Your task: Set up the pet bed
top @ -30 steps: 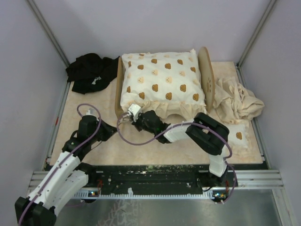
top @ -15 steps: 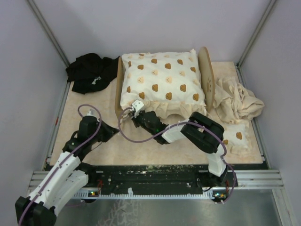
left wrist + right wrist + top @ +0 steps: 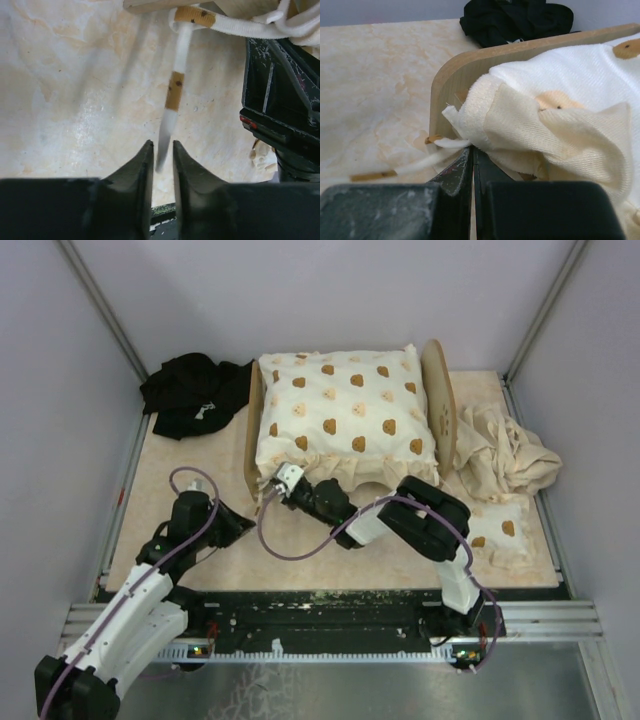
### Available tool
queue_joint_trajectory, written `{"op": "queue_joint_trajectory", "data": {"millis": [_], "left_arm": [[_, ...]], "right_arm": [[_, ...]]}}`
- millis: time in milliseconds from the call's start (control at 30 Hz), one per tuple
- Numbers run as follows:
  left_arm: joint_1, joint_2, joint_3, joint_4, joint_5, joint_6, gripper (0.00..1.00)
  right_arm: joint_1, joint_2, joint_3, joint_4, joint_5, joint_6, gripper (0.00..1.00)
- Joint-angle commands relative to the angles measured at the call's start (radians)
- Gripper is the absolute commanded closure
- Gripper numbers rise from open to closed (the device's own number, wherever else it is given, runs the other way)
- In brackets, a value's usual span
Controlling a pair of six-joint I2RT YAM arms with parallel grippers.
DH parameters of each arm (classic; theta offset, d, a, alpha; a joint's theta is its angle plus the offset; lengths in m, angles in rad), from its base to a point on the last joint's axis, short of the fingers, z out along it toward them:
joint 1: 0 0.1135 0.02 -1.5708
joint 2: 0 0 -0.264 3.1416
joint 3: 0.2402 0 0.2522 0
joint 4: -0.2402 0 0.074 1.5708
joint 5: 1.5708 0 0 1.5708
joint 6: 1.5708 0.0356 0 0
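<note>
The pet bed's light-wood frame [image 3: 252, 440] lies mid-table, its end board [image 3: 470, 65] close in the right wrist view. A cream frilled cushion [image 3: 345, 415] with brown prints covers the bed, hiding the mattress. My right gripper [image 3: 272, 487] is shut, its tips [image 3: 472, 150] pressed against the cushion's [image 3: 580, 75] front-left corner, where a white tie string [image 3: 420, 162] comes out. I cannot tell whether the string is pinched. My left gripper [image 3: 238, 527] sits left of it. Its jaws [image 3: 160, 145] stand slightly apart, with the blurred loose end of the string [image 3: 175, 90] hanging between the tips.
A black cloth [image 3: 190, 390] lies bunched at the back left. A crumpled beige cloth [image 3: 500, 450] and a small printed cushion [image 3: 500, 530] lie right of the bed. The right arm's black body [image 3: 280, 100] is close beside my left gripper. Metal rails edge the table.
My left jaws have parted and the tie string has slipped free; that arm has drawn back slightly. The right gripper has shifted a little at the cushion's corner.
</note>
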Motion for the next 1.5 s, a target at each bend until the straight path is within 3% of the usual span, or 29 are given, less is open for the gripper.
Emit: {"op": "queue_joint_trajectory", "data": {"millis": [0, 33, 133, 367, 567, 967, 1233, 1467], "left_arm": [[0.005, -0.002, 0.018, 0.011, -0.019, 0.027, 0.63], [0.005, 0.006, 0.03, 0.017, -0.029, 0.036, 0.57], [0.014, 0.046, 0.087, 0.012, -0.053, 0.065, 0.52], [0.056, 0.103, 0.204, 0.063, -0.04, 0.023, 0.46], [0.102, 0.099, 0.178, 0.22, 0.0, -0.038, 0.44], [0.156, 0.194, 0.1, 0.408, 0.114, -0.137, 0.46], [0.161, 0.309, 0.106, 0.457, 0.173, -0.191, 0.55], [0.161, 0.388, 0.114, 0.469, 0.203, -0.202, 0.56]], "right_arm": [[-0.026, -0.015, 0.011, 0.104, -0.109, -0.092, 1.0], [-0.033, -0.014, 0.016, 0.091, -0.12, -0.101, 1.0], [-0.055, -0.008, -0.01, 0.141, -0.171, -0.107, 1.0], [-0.075, -0.023, -0.012, 0.165, -0.258, -0.147, 1.0], [-0.074, -0.041, -0.003, 0.113, -0.291, -0.181, 1.0], [-0.074, -0.053, 0.02, 0.096, -0.294, -0.19, 1.0], [-0.074, -0.051, 0.032, 0.062, -0.288, -0.202, 1.0], [-0.075, -0.048, 0.038, 0.064, -0.289, -0.197, 1.0]]}}
